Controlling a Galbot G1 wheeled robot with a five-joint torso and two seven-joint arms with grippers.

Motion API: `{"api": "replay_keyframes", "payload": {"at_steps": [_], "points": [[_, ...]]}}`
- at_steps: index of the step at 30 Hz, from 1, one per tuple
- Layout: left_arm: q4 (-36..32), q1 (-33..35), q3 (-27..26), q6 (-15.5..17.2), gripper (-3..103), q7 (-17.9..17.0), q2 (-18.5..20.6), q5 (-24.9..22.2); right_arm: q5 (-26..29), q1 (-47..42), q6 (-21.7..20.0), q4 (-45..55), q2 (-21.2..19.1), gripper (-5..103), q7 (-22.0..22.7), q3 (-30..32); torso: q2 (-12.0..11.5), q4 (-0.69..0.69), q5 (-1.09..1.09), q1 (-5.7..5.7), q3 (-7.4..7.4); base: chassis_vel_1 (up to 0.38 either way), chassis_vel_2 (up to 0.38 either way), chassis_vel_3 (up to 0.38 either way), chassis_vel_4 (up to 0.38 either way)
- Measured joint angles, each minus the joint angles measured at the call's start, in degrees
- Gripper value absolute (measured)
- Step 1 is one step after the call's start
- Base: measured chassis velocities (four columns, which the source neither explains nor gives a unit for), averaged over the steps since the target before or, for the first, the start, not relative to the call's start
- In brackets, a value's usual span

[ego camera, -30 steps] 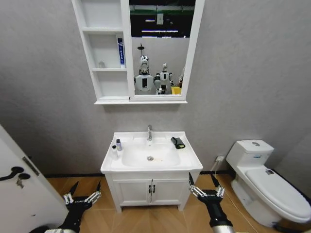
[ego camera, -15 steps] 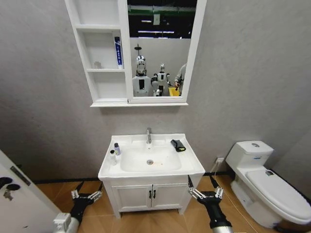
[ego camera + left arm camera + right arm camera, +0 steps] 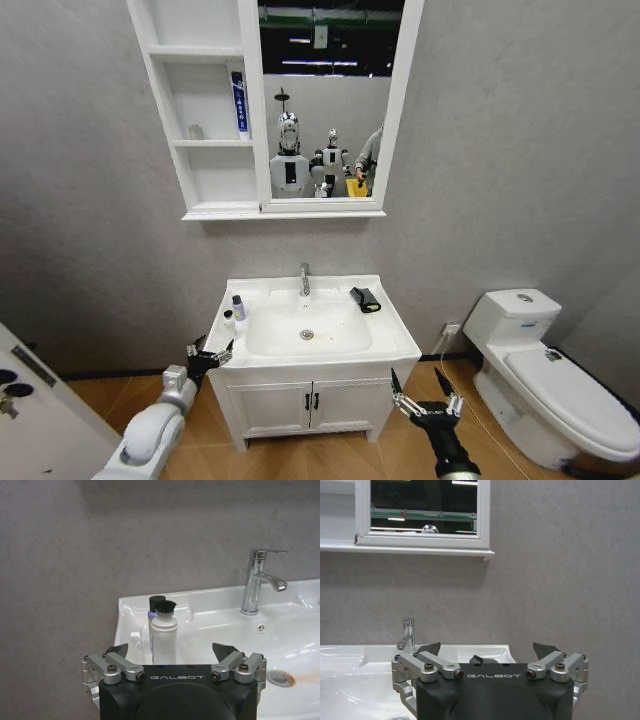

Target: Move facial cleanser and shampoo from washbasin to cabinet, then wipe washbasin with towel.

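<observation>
The white washbasin (image 3: 392, 335) stands under the wall cabinet (image 3: 160, 110). Two small bottles stand together on its left rim: a white one with a black cap (image 3: 229, 322) (image 3: 164, 637) and a purple-banded one (image 3: 239, 306) (image 3: 154, 612) behind it. I cannot tell which is the facial cleanser and which the shampoo. The black towel (image 3: 365, 299) lies on the back right rim. My left gripper (image 3: 210, 355) (image 3: 170, 650) is open, level with the basin's left front corner and facing the bottles. My right gripper (image 3: 425, 392) (image 3: 489, 649) is open, low by the vanity's right front.
A chrome tap (image 3: 304, 279) (image 3: 257, 582) rises at the basin's back. A blue-white tube (image 3: 238, 100) stands in the cabinet's middle shelf. A white toilet (image 3: 545, 370) sits to the right and a door (image 3: 25, 400) to the left. Wooden floor lies open before the vanity (image 3: 310, 400).
The head camera has moved closer and shifted. My left arm has moved down and sideways to the basin's left front corner. The right gripper has stayed low and open.
</observation>
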Motion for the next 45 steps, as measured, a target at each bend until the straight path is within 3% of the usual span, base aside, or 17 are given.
{"api": "replay_keyframes", "payload": {"at_steps": [3,10,18,26,28,32,35,36,39,45], "points": [[3.79,-3.83,1.53,0.14,93,-1.06,-0.41,-1.38,-0.35,-0.43,-0.08,-0.46,0.51,100,0.09,0.12,0.00,0.00,0.01,0.00,0.00,0.000,0.000,0.000,0.000],[11.15,-8.81,3.86,-0.43,97,-2.39,-2.84,-1.41,-0.64,-1.73,-0.08,-0.66,0.61,100,0.24,0.37,0.00,-0.01,0.00,0.00,0.00,0.000,0.000,0.000,0.000],[13.35,-11.16,5.00,-1.02,98,-3.09,-5.18,-0.84,-0.60,-2.23,-0.08,-0.29,0.15,100,0.55,0.86,0.00,0.00,0.02,0.00,0.00,0.000,0.000,0.000,0.000],[18.58,-14.74,5.83,-3.54,84,-3.89,-8.36,0.36,-0.86,-2.56,0.25,-0.51,0.66,100,0.68,0.65,0.00,0.00,0.01,0.00,0.00,0.000,0.000,0.000,0.000],[20.24,-15.86,5.84,-5.10,75,-3.82,-9.33,1.20,-0.86,-2.63,0.28,-0.46,0.62,100,0.79,0.82,0.00,-0.02,0.00,0.00,0.00,0.000,0.000,0.000,0.000],[20.25,-15.95,5.77,-5.31,64,-3.89,-9.19,1.25,-0.83,-2.69,0.45,-0.23,0.62,100,1.11,1.05,0.01,-0.01,0.00,0.00,0.00,0.000,0.000,0.000,0.000],[19.49,-15.14,5.44,-5.37,47,-3.96,-8.55,1.25,-0.90,-2.74,0.56,-0.16,0.76,100,1.31,1.05,0.01,0.00,0.01,0.00,0.00,0.000,0.000,0.000,0.000],[19.49,-15.14,5.44,-5.37,47,-3.96,-8.55,1.25,-0.90,-2.74,0.56,-0.16,0.76,100,1.31,1.05,0.01,0.00,0.01,0.00,0.00,0.000,0.000,0.000,0.000],[18.39,-14.19,4.94,-5.38,33,-4.04,-8.34,1.20,-1.40,-2.79,0.55,-0.15,1.11,100,1.34,0.67,0.01,0.00,0.00,0.00,-0.01,0.000,0.000,0.000,0.000],[16.68,-13.32,4.60,-5.37,31,-4.05,-7.26,1.18,-1.64,-3.08,0.55,0.25,1.28,100,1.37,0.63,0.00,0.00,0.00,0.00,-0.01,0.000,0.000,0.000,0.000]]}}
